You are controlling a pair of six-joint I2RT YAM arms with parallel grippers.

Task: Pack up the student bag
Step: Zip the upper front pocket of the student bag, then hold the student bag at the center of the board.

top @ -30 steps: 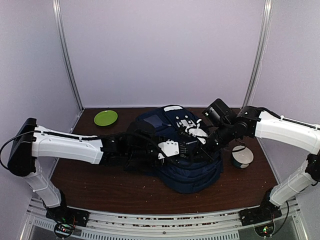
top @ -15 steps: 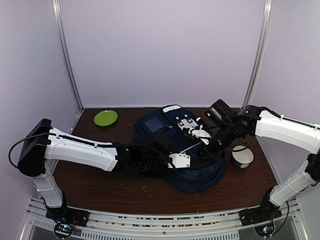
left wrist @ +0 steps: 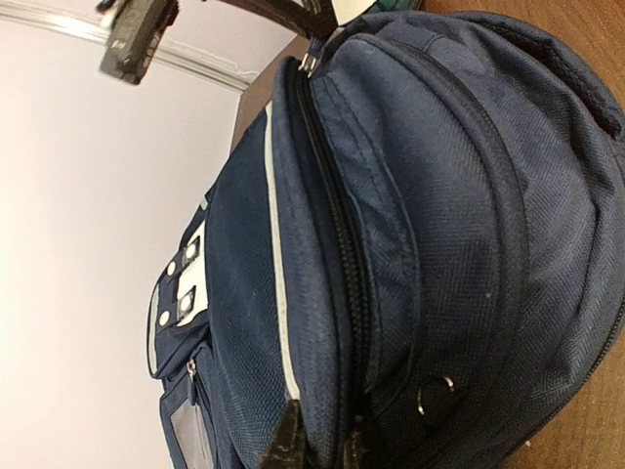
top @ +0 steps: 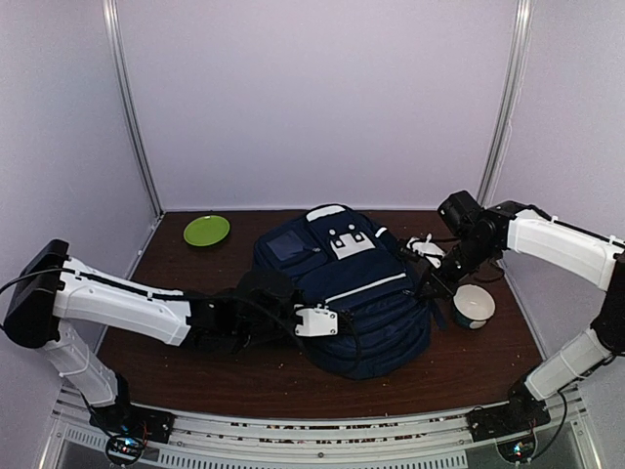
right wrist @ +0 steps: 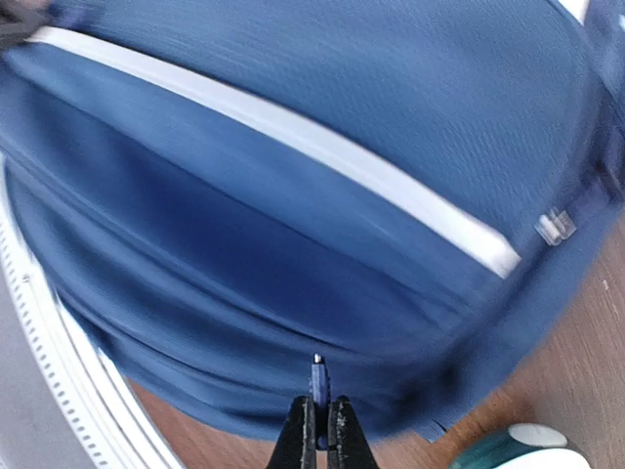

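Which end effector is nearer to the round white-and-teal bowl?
Right. The right end effector is close beside the round white-and-teal bowl, against the navy-blue fabric backpack; the left end effector is on the backpack's opposite side.

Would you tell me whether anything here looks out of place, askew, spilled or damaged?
Nothing stands out. The backpack lies flat mid-table with no visible tear, the green plate and the bowl sit upright with nothing spilled, and the right gripper pinches a small blue zip tab.
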